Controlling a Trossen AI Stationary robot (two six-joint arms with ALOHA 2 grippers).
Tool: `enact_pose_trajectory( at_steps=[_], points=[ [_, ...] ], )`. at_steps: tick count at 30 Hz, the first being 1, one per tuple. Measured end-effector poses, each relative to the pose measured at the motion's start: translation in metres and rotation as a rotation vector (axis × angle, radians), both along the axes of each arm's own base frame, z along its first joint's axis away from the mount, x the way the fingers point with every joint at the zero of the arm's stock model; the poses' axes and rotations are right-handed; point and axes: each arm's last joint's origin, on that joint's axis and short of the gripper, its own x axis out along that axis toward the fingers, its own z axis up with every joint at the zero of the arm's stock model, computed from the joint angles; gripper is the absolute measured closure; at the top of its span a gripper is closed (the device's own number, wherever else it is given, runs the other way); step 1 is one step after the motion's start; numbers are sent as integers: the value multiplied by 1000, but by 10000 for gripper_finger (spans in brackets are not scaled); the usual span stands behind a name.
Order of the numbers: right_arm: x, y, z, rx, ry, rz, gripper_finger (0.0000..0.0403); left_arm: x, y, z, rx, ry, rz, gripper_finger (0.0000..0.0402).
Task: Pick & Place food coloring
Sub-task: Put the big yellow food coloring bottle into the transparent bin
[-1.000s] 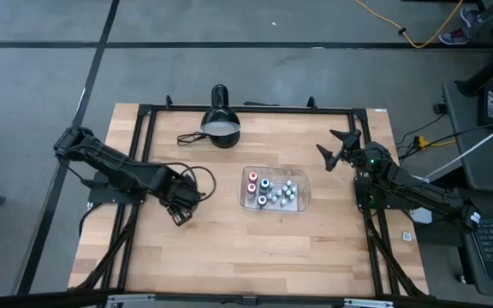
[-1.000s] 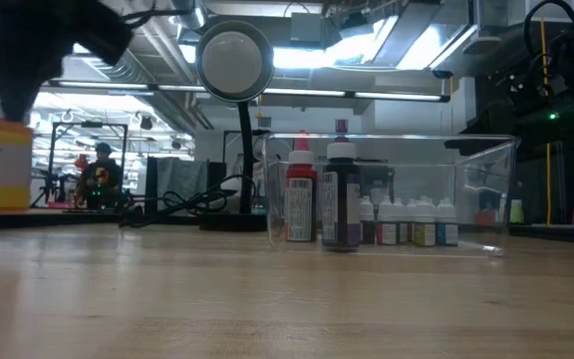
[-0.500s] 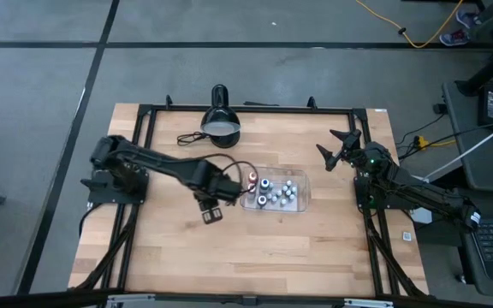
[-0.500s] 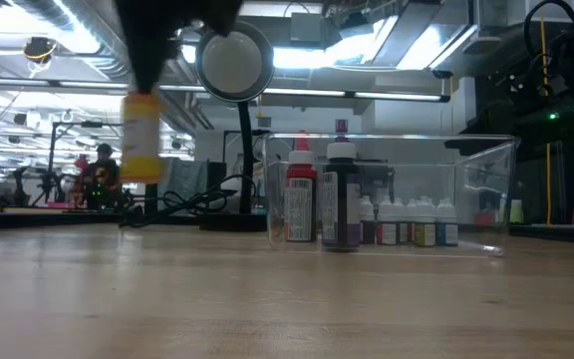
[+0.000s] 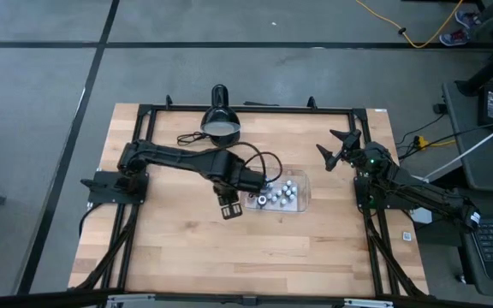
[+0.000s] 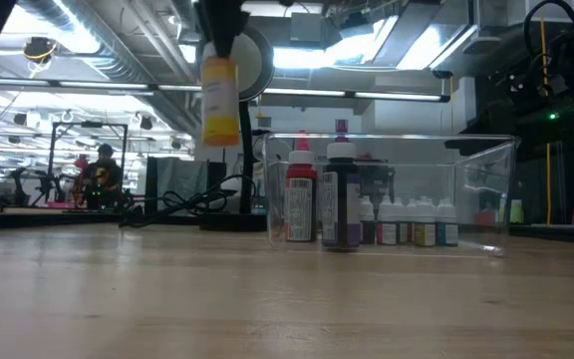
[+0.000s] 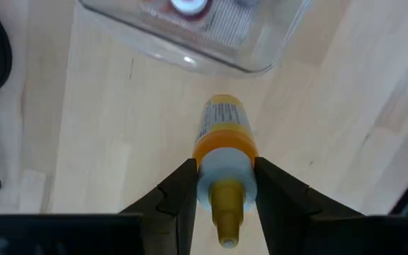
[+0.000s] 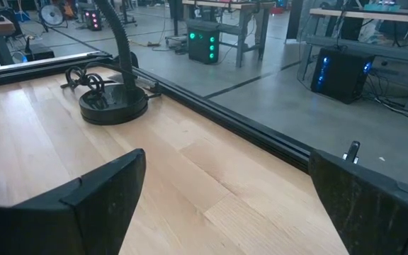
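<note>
1. A yellow food coloring bottle (image 7: 222, 152) is clamped between the two fingers (image 7: 178, 195) of the left gripper (image 7: 223, 190); the grip sits at the pale collar just below the yellow nozzle, and the body of the bottle points away from the wrist.
2. In the low view the same bottle (image 6: 218, 100) is seen hanging upright in the air, well above the wooden table (image 6: 167, 289), with the gripper directly above it.
3. The clear tray (image 7: 211, 42) lies just ahead of the held bottle's far end, close but apart from it; in the high view the left gripper (image 5: 229, 208) is placed at the tray's (image 5: 298, 208) near-left corner.
4. Inside the tray, beyond the gripper, a red-topped bottle (image 6: 300, 204), a dark bottle (image 6: 341, 199) and a row of small pale bottles (image 6: 412, 223) are standing upright.
5. A printed label with fine dark lines is seen on the held bottle; the writing cannot be read.
6. The right gripper (image 5: 339, 145) is held with its fingers spread wide and nothing between them, well apart from the tray, at the table's right edge.
7. The black desk lamp (image 5: 220, 120) stands behind the tray, far from the right gripper only.
</note>
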Motion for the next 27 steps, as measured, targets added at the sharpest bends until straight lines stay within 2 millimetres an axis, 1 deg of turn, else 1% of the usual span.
enact_pose_trajectory(
  at_steps=[6,15,21,27],
  points=[
    [0,0,0,-1,1,1,8,5,-1,11,-14,-51,7,287],
    [0,0,0,0,0,0,8,5,0,19,-20,-82,19,287],
    [0,0,0,-1,0,1,8,6,7,24,-6,-105,32,287],
    [0,0,0,-1,1,1,8,11,9,27,0,-160,37,287]
  ],
)
